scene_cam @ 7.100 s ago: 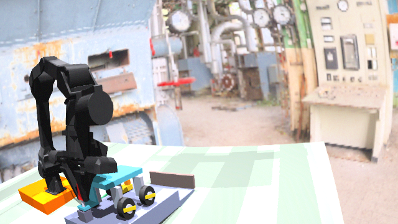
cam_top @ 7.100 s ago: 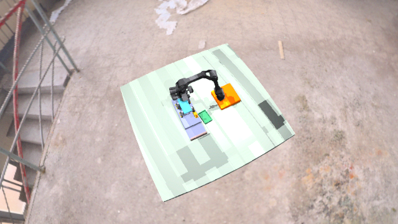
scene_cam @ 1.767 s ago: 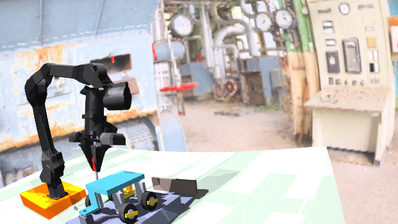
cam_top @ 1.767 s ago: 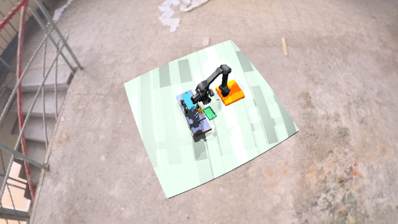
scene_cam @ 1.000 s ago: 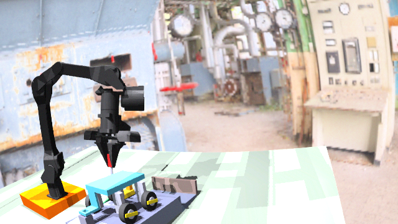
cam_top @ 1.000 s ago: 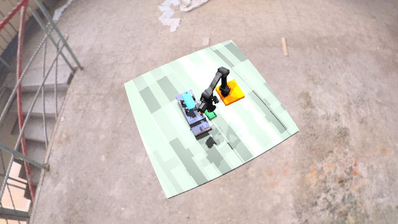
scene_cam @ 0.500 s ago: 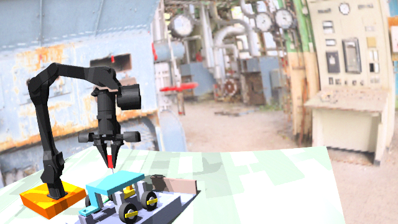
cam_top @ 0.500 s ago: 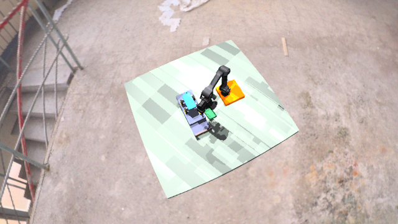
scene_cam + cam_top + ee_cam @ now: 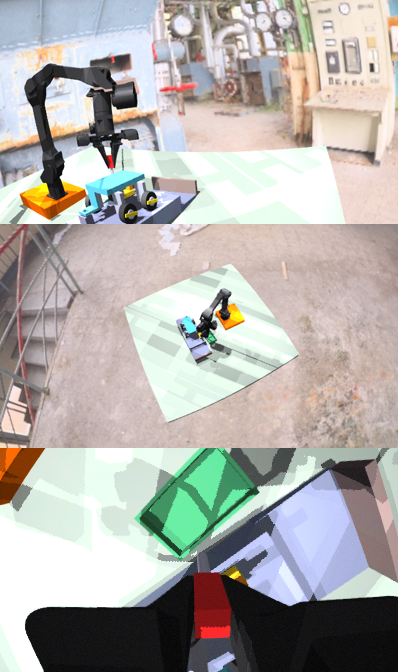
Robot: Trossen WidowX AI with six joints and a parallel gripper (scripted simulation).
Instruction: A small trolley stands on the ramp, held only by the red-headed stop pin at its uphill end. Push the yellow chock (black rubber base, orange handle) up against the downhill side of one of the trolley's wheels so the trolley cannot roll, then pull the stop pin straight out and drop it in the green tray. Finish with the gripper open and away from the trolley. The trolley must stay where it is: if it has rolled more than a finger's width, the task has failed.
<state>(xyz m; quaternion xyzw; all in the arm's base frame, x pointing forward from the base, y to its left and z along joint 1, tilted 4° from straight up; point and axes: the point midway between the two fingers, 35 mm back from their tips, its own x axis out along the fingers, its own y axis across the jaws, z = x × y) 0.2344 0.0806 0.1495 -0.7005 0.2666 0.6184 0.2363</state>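
My gripper (image 9: pixel 204 335) (image 9: pixel 111 165) (image 9: pixel 206 582) is shut on the red head of the stop pin (image 9: pixel 109 160) (image 9: pixel 212 598), whose grey shaft points down. The pin hangs clear of the trolley, above the ramp's tray side. The green tray (image 9: pixel 211 339) (image 9: pixel 172 518) lies beside the ramp; in the wrist view the pin's lower end shows near its closest corner. The cyan trolley (image 9: pixel 189 325) (image 9: pixel 115 182) stands upright on the ramp (image 9: pixel 203 350) (image 9: pixel 169 206) (image 9: pixel 320 538). The yellow chock (image 9: pixel 200 335) (image 9: pixel 129 194) (image 9: pixel 234 574) is on the ramp by the trolley's downhill wheels; its wheel contact is hidden.
A brown-grey end board (image 9: pixel 174 185) (image 9: pixel 357 510) stands across the ramp's downhill end. The arm's orange base (image 9: pixel 237 315) (image 9: pixel 37 202) (image 9: pixel 15 470) is on the tray side. The trolley's deck lies close to the pin and fingers.
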